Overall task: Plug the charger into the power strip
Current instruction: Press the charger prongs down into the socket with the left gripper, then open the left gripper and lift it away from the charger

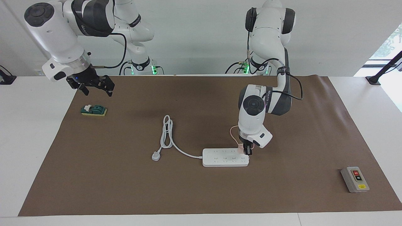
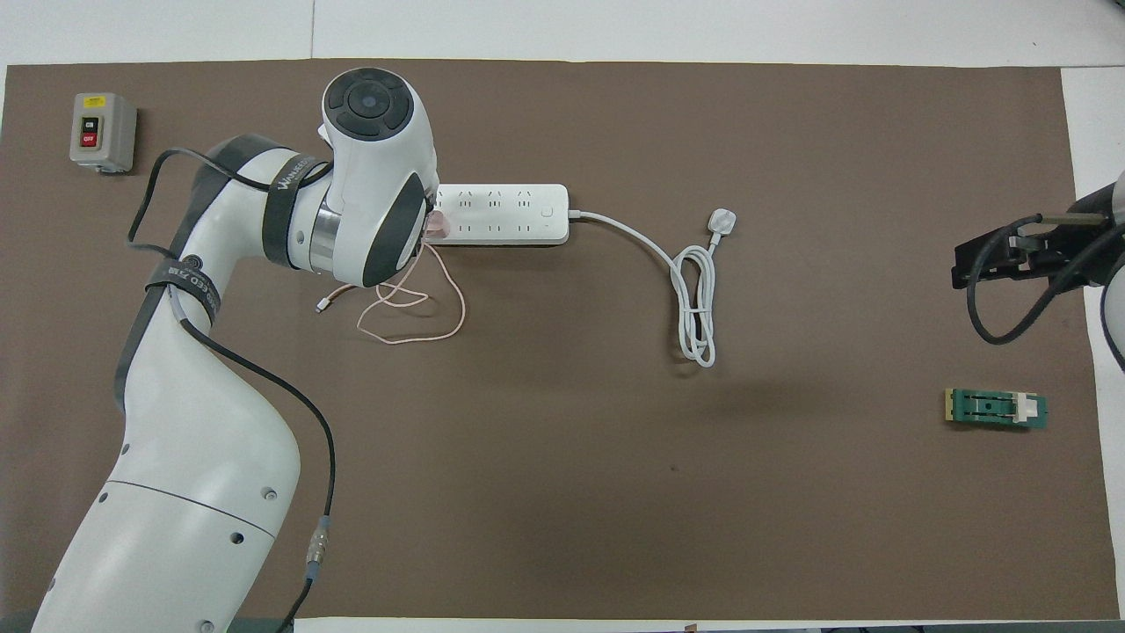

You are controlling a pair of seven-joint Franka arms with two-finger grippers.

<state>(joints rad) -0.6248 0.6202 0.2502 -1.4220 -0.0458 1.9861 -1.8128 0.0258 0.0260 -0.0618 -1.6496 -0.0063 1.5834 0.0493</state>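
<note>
Brown mat (image 1: 201,188) covers the table. Power strip (image 1: 224,158) lies mid-mat, its cord running toward the right arm's end.

Left gripper (image 1: 247,150) is down at the strip's end nearest the left arm, letting go of the pink charger (image 1: 241,148), which sits at the strip's corner socket.

Right gripper (image 1: 94,85) waits, fingers spread, near the green block (image 1: 94,110).

Risk: prongs look only partly lined up; an angled push could slide the unheld strip or jam the prongs.

Overhead view: arm hides the grasp, but shows the pink cable (image 2: 413,312) looped nearer the robots. Facing view shows the contact.
</note>
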